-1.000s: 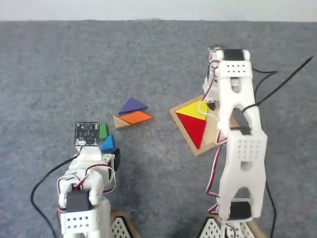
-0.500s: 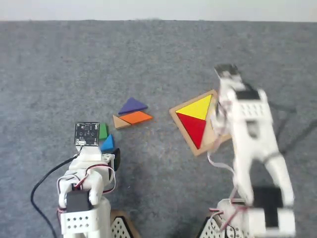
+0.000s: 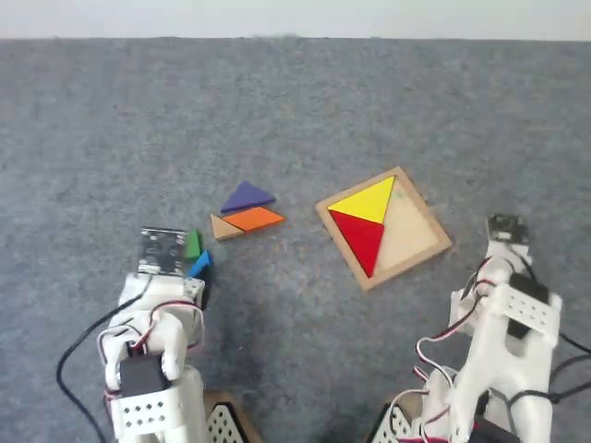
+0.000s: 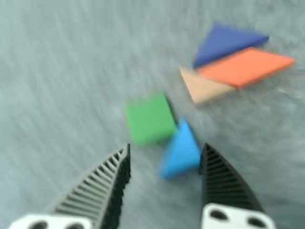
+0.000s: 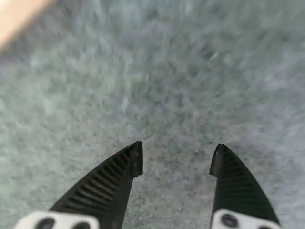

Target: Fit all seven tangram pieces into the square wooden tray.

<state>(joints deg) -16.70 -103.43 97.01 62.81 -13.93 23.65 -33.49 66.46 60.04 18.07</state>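
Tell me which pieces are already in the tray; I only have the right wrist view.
Observer: Two: a yellow triangle and a red triangle, side by side in the tray; the other half is bare wood.
Operator: Where are the other five?
Observer: Loose, left of the tray in the high view: purple, orange and tan clustered, green and blue nearer the left arm.
Operator: And the left gripper?
Observer: The left gripper is open, with the blue piece between its fingers in the left wrist view; its height I cannot tell.
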